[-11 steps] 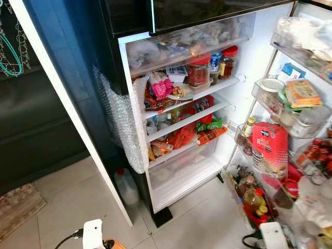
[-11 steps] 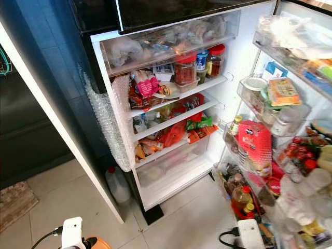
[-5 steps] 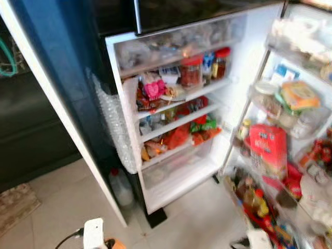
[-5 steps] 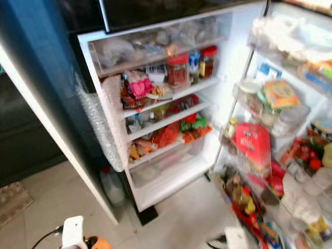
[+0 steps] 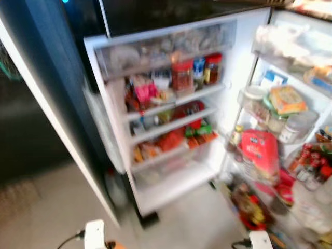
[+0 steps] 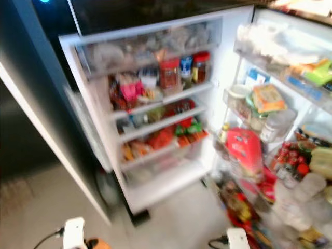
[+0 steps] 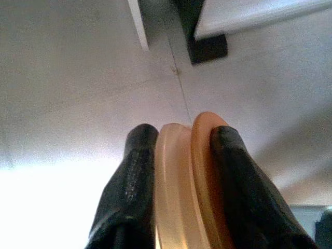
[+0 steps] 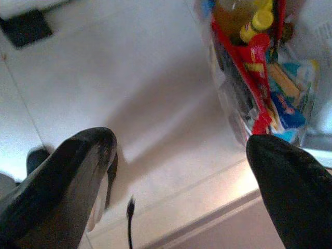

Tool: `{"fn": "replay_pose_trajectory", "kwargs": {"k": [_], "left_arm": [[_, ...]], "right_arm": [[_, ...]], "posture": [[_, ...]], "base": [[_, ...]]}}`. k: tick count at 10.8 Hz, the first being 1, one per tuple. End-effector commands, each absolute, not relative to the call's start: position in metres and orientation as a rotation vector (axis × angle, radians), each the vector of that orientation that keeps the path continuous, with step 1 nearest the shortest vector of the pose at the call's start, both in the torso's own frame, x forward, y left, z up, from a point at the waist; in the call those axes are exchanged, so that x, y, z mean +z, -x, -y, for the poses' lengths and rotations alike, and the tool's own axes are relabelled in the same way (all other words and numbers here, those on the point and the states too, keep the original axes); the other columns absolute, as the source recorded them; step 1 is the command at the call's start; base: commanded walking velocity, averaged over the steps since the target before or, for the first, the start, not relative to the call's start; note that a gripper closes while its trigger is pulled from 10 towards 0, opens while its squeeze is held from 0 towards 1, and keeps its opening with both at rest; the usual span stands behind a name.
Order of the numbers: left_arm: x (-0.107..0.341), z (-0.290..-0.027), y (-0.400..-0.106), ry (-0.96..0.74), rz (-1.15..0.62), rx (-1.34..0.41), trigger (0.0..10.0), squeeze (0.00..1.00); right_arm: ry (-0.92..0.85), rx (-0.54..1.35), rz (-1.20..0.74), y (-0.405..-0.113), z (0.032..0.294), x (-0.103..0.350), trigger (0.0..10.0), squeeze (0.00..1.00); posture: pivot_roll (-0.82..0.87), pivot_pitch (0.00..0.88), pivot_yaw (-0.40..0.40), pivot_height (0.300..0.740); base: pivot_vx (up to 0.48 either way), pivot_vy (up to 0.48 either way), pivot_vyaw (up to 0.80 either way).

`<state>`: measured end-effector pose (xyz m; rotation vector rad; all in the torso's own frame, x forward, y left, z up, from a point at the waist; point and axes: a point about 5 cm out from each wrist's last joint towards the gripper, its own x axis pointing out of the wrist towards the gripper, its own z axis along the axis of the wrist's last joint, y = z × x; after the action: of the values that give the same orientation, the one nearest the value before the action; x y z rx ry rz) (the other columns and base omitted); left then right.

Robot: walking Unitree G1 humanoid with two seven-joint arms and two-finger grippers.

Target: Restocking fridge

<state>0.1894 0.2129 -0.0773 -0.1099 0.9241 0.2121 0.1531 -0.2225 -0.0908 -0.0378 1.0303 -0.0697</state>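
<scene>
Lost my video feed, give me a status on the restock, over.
Left gripper shut on orange disc-shaped item, low over floor. Right gripper open, empty. Fridge open ahead, shelves crowded. Path clear over floor; view blurred.

Orange-cream disc (image 7: 189, 181) betw. L fingers (image 7: 129, 192)

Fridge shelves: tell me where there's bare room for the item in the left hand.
The bottom shelf, under the red and green packets, looks bare. The upper shelves and the door racks are crowded. The left hand grips an orange disc.
</scene>
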Motion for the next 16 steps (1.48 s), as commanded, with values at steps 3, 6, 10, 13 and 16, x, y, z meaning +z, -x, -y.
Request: {"fn": "replay_pose_trajectory", "kwargs": {"k": [3,6,10,13,16], "left_arm": [[-0.083,-0.213,-0.179,0.085,-0.976,0.200,10.0,0.00],[-0.081,-0.214,-0.181,0.076,-0.955,0.195,10.0,0.00],[-0.071,-0.215,-0.194,0.065,-0.787,0.181,10.0,0.00],[-0.011,-0.213,-0.271,0.110,-0.421,0.143,10.0,0.00],[-0.008,-0.202,-0.281,0.540,-0.402,0.148,10.0,0.00]], "right_arm": [[0.041,-0.062,-1.030,-0.153,0.220,-0.091,10.0,0.00],[0.045,-0.064,-1.029,-0.153,0.220,-0.091,10.0,0.00],[0.037,-0.067,-1.030,-0.154,0.218,-0.091,10.0,0.00],[0.043,-0.060,-1.029,-0.155,0.219,-0.091,10.0,0.00],[0.045,-0.063,-1.029,-0.155,0.220,-0.091,10.0,0.00]], "posture": [[-0.06,0.000,0.026,0.740],[-0.06,0.000,0.027,0.740],[-0.05,0.000,0.029,0.740],[-0.05,0.000,0.026,0.740],[-0.05,0.000,0.026,0.740]], "base": [[0.000,-0.119,0.00],[0.000,0.000,0.00],[0.000,0.000,0.00],[0.000,0.000,0.00],[0.000,0.000,0.00]]}}
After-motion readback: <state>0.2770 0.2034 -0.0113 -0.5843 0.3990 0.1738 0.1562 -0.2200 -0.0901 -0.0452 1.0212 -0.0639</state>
